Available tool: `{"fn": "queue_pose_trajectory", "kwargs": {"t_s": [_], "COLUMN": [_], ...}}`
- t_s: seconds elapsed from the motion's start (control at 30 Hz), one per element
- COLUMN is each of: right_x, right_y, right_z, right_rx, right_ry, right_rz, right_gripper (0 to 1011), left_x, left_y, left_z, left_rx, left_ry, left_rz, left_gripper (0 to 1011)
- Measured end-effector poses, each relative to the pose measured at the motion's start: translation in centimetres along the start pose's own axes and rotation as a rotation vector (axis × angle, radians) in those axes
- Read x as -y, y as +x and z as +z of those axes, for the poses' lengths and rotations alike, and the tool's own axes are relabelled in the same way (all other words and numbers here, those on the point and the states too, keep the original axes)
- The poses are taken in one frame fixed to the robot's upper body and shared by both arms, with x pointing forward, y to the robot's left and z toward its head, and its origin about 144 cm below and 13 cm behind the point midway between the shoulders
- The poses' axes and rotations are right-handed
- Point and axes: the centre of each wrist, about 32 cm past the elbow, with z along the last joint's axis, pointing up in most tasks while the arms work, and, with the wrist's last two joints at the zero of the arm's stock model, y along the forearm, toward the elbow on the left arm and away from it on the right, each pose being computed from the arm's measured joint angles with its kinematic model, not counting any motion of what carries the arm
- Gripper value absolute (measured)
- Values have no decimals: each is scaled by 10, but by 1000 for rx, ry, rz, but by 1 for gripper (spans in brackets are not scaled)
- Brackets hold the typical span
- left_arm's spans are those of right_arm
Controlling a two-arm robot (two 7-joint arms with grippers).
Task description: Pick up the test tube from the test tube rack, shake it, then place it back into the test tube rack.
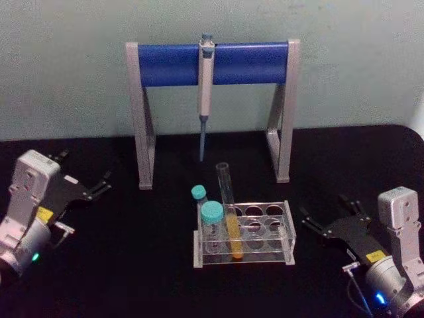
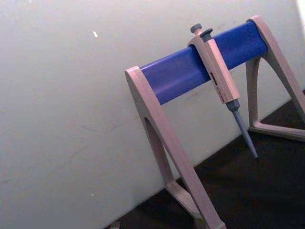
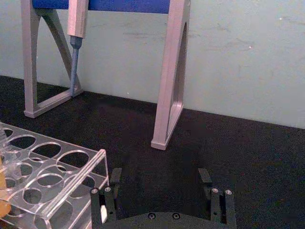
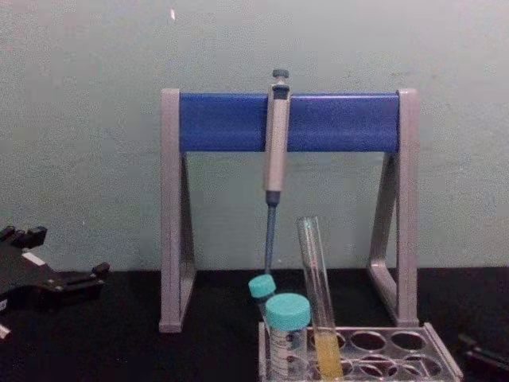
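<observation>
The test tube [image 1: 229, 211] stands tilted in the front row of the test tube rack [image 1: 289, 233], with yellow liquid in its lower part. In the chest view the test tube [image 4: 317, 298] rises well above the test tube rack [image 4: 436, 352]. My left gripper [image 1: 83, 170] is open above the black table far to the left, also seen as the left gripper [image 4: 67, 255] in the chest view. My right gripper [image 1: 330, 209] is open just right of the rack. In the right wrist view the right gripper [image 3: 159, 177] has empty space between its fingers, beside the rack [image 3: 56, 177].
Two teal-capped tubes [image 1: 212, 216] stand in the rack's left end. Behind the rack is a tall grey stand with a blue crossbar [image 1: 165, 65], and a pipette [image 1: 206, 79] hangs from it. A pale wall closes the back of the black table.
</observation>
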Motion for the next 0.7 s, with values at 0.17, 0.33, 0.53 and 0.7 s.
{"fn": "queue_pose_trajectory", "kwargs": {"t_s": [0.17, 0.33, 0.53, 0.7], "right_x": [0, 0, 0, 0], "right_y": [0, 0, 0, 0], "right_z": [0, 0, 0, 0], "right_rx": [0, 0, 0, 0], "right_ry": [0, 0, 0, 0], "right_rz": [0, 0, 0, 0], "right_gripper": [1000, 1000, 1000, 1000], "left_x": [0, 0, 0, 0], "left_y": [0, 0, 0, 0], "left_z": [0, 0, 0, 0], "left_rx": [0, 0, 0, 0], "left_ry": [0, 0, 0, 0], "left_rz": [0, 0, 0, 0], "left_gripper": [1001, 1001, 1001, 1001]}}
